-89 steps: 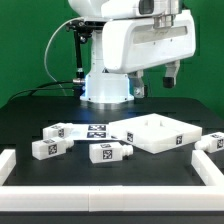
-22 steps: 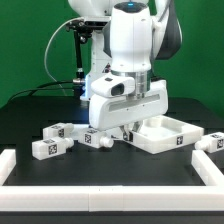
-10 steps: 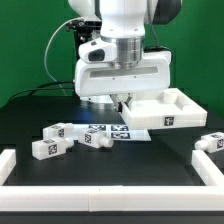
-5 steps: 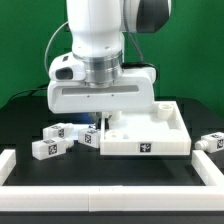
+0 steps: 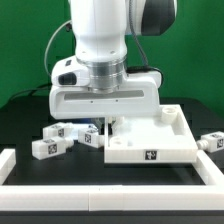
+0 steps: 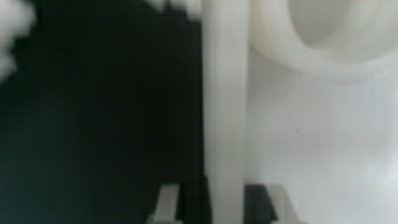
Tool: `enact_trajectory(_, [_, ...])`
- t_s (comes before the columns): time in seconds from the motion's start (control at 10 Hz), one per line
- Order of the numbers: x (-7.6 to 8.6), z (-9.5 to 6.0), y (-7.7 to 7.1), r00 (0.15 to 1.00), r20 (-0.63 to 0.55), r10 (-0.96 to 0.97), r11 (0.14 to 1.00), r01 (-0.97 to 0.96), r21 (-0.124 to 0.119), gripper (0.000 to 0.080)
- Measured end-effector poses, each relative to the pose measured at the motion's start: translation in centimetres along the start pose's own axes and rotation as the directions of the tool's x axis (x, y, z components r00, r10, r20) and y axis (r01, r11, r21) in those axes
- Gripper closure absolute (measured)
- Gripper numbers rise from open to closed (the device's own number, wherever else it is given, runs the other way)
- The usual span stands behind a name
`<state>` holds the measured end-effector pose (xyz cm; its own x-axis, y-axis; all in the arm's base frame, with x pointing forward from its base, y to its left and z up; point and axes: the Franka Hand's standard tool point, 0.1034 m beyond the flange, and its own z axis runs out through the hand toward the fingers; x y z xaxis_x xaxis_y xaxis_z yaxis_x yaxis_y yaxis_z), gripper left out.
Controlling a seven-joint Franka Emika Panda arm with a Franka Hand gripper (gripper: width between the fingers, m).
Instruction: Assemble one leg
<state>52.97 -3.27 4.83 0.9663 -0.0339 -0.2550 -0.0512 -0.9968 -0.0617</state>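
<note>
My gripper [image 5: 109,126] hangs under the big white hand, shut on the left rim of the large white square panel [image 5: 175,150], which sits low over the black table at centre right. In the wrist view the panel's rim [image 6: 228,100] runs between my two fingers [image 6: 178,203], and the gripper [image 6: 221,203] closes on it. Small white tagged legs lie on the table: one at the left [image 5: 48,148], one behind it [image 5: 60,131], one beside the panel's left corner [image 5: 92,138] and one at the far right [image 5: 212,141]. None of them is held.
A low white border [image 5: 110,195] runs along the table's front, with raised ends at the left [image 5: 8,160] and right [image 5: 205,165]. The arm's white base and body [image 5: 100,40] fill the middle behind the panel. Black cables hang at the back left.
The hand came down onto the panel, gripped its rim and turned it square to the table's front, still at centre right. The marker board is now covered. The middle leg shifted back and to the left; the other legs stayed put.
</note>
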Motion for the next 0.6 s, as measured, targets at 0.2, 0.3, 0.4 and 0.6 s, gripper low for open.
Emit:
enact_trajectory(0.2, [1.61, 1.00, 0.82, 1.000, -0.007, -0.017, 1.000, 0.017, -0.001, 0.0755])
enact_trajectory(0.3, [1.53, 0.95, 0.65, 1.000, -0.006, -0.019, 1.000, 0.019, -0.002, 0.0755])
enact_trajectory(0.4, [1.53, 1.02, 0.58, 1.000, -0.005, -0.021, 1.000, 0.021, -0.002, 0.0755])
enact_trajectory(0.6, [1.49, 1.20, 0.59, 1.000, -0.002, -0.021, 1.000, 0.021, -0.002, 0.0755])
